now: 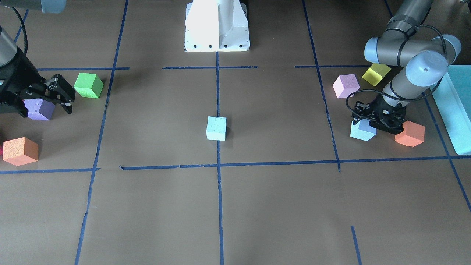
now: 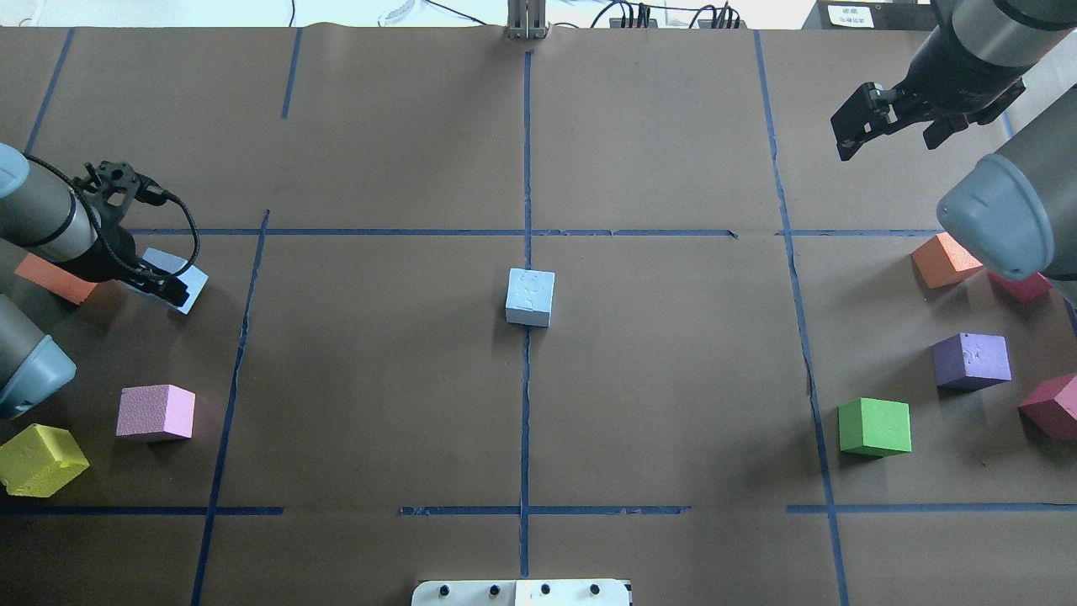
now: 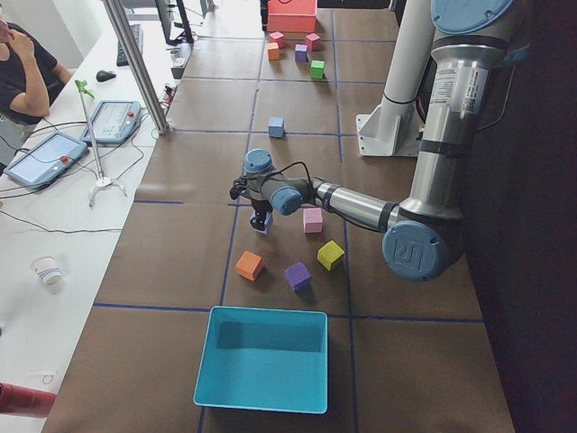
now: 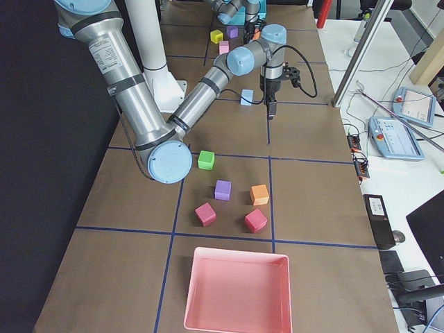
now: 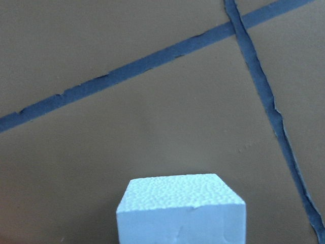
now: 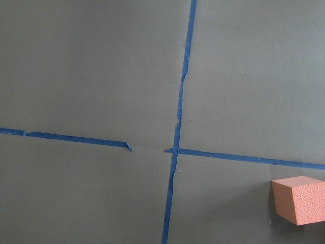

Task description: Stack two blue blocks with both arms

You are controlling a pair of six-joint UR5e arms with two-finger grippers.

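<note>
One light-blue block (image 1: 216, 128) sits alone on the table's centre line; it also shows in the overhead view (image 2: 530, 296). The second light-blue block (image 1: 362, 133) is on the robot's left side, under my left gripper (image 1: 371, 124), which is lowered over it and closing on it, low at the table. In the overhead view the left gripper (image 2: 164, 288) covers part of this block (image 2: 187, 276). The left wrist view shows the block (image 5: 181, 211) close at the bottom centre. My right gripper (image 1: 68, 96) is open and empty, raised at the far right (image 2: 890, 135).
An orange cube (image 1: 410, 133) sits right beside the left gripper, with pink (image 1: 346, 85) and yellow (image 1: 376, 73) cubes behind and a teal box (image 1: 454, 110) at the table's end. Purple (image 1: 39, 109), green (image 1: 88, 85) and orange (image 1: 20, 151) cubes lie near the right gripper.
</note>
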